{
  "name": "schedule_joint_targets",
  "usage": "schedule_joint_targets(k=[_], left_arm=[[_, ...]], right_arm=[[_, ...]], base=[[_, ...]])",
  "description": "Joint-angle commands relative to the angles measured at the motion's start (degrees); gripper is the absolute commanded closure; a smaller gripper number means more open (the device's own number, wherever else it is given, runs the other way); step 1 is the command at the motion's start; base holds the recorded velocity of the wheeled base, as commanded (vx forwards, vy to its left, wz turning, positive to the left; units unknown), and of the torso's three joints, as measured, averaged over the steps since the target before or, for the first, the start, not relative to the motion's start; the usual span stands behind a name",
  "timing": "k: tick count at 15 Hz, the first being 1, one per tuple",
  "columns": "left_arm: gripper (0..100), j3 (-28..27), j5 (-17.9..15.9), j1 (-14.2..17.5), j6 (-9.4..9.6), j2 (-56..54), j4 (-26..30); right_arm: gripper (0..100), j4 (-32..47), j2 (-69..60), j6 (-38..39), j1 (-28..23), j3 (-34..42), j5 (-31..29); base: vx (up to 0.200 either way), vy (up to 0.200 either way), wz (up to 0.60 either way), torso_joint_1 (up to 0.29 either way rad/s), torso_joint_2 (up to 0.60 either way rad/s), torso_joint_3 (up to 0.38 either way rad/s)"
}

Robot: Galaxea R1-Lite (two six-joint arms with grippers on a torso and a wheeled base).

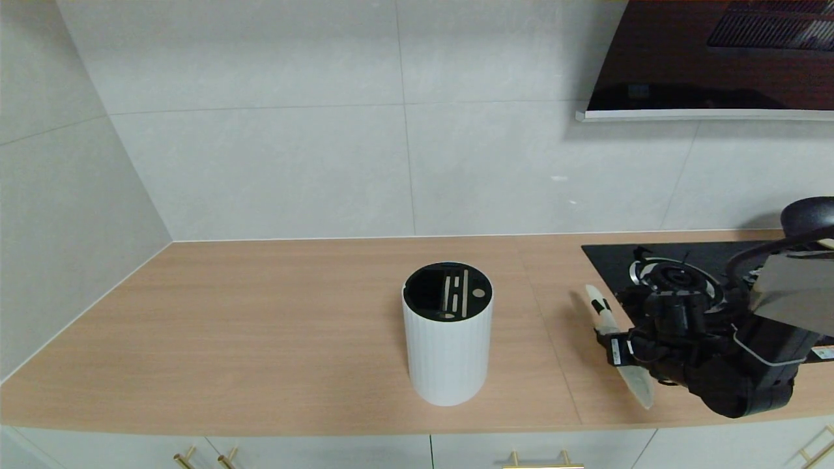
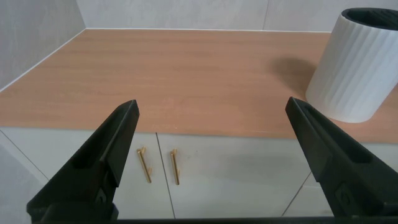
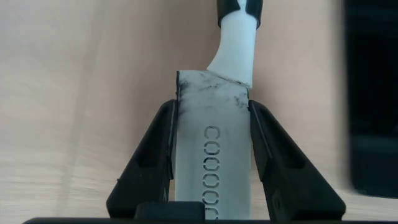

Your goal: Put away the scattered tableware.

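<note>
A white knife (image 1: 603, 311) with a black band on its handle is held just above the wooden counter (image 1: 260, 326), right of centre. My right gripper (image 1: 622, 348) is shut on its blade. In the right wrist view the two black fingers (image 3: 152, 162) clamp the smudged, perforated blade (image 3: 214, 124), and the handle points away. A white ribbed holder (image 1: 447, 345) with a black slotted top stands upright mid-counter, left of the knife. My left gripper (image 2: 211, 109) hangs open and empty in front of the counter's edge, with the holder (image 2: 357, 62) off to one side.
A black gas cooktop (image 1: 684, 267) lies at the counter's right end, close behind the right arm, under a dark range hood (image 1: 710, 58). Tiled walls close the back and left. Gold cabinet handles (image 2: 158, 165) sit below the counter's front edge.
</note>
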Motion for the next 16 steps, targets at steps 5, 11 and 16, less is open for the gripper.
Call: schedule_joint_targets(k=[5,11,16], left_arm=[[0,-0.44,-0.73,0.02,0.35,0.02,-0.28],[0,-32.17,-24.90,-0.68,0.00,37.47,3.94],[0,-40.34,-23.32,-21.25,-22.68,72.18,-21.11]], right_arm=[[100,0.42,-22.63,0.15,1.92,4.67,0.27],[100,20.99,-35.64,-0.03,12.56,-5.79,-0.34],[100,23.71,-38.54,0.15,25.74,-5.00,-5.97]], base=[[0.000,0.000,0.00,0.000,0.00,0.000],[0.000,0.000,0.00,0.000,0.00,0.000],[0.000,0.000,0.00,0.000,0.00,0.000]])
